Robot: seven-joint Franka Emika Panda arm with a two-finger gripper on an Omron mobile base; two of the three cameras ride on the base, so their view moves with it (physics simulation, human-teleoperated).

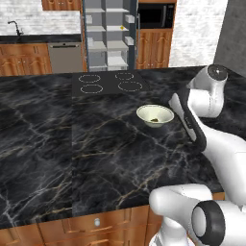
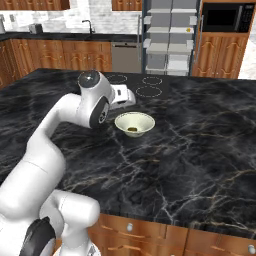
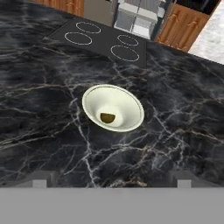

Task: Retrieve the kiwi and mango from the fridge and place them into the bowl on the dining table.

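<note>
The kiwi (image 3: 107, 117) lay in the bowl (image 3: 129, 106) on the dining table (image 3: 52, 109), near the cooktop (image 3: 101, 39), while the gripper (image 3: 111, 183) hung above, jaws wide and empty, the fridge (image 1: 109, 36) open, mango (image 1: 122, 28) shelved inside.

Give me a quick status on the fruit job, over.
Gripper open, empty, above the dining table. Kiwi in the bowl. Fridge open across the room; a small yellow item, maybe the mango, on its shelf.

Kiwi (image 3: 107, 117) inside cream bowl (image 3: 127, 103), on dining table (image 3: 52, 109)
</note>
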